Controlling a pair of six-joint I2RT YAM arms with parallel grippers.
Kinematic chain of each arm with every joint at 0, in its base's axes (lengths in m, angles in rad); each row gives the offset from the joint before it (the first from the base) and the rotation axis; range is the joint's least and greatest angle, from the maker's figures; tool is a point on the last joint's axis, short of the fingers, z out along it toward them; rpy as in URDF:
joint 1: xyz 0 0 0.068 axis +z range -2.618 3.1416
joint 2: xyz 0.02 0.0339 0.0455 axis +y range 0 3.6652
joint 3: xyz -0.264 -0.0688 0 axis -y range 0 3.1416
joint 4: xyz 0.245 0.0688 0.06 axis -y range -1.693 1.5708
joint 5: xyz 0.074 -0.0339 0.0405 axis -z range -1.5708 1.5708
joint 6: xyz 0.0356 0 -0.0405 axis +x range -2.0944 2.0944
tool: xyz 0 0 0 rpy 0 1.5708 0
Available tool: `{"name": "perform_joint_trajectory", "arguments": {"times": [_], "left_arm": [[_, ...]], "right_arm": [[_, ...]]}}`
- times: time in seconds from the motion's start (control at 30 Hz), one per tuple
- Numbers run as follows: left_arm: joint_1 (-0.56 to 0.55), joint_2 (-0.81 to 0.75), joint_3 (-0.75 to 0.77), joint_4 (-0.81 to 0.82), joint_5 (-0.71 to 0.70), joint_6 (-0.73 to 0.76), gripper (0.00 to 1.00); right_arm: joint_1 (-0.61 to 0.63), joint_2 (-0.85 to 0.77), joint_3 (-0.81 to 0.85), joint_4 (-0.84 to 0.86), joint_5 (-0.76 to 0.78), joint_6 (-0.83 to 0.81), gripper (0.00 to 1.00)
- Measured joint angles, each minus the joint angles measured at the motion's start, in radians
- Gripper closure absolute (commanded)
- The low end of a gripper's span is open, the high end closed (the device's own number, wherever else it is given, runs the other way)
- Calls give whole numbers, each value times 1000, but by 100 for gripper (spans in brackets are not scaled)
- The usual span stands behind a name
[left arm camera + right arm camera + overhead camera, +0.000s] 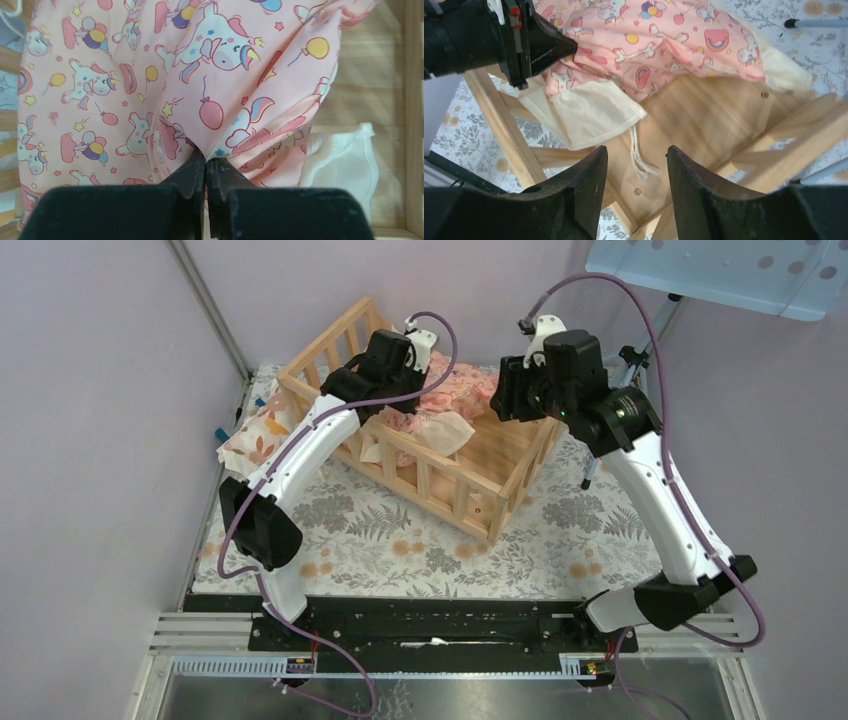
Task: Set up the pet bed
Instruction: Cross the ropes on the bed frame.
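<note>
- Left gripper point(205, 167): jaws pinched together on a fold of the pink unicorn-print fabric cushion with cream ruffle point(125, 85).
- Right gripper point(636, 155): jaws apart, holding nothing.
- Light natural-wood slatted pet bed point(704, 110): directly beneath the Right gripper; the cushion lies inside it, just beyond the fingertips.

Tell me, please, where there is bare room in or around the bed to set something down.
Bare planks lie in the bed between the cushion and the right rails. The floral cloth in front of the bed is free too. Crowded: the bed's left, with bunched cushion and left tool; pillow outside it.
</note>
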Motion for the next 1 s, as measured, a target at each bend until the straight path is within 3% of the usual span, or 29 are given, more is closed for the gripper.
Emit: {"name": "perform_joint_trajectory", "arguments": {"times": [0.17,0.27,0.6,1.0], "left_arm": [[40,-2,-55,30,26,0,100],[70,-3,-73,52,38,0,100],[168,-49,-140,126,62,-42,100],[228,-50,-168,161,96,-74,100]], "right_arm": [[0,147,116,-12,1,-44,46],[0,219,146,-17,-4,-64,42],[-3,437,248,-87,-153,-128,37],[-4,542,228,2,-288,-145,40]]}}
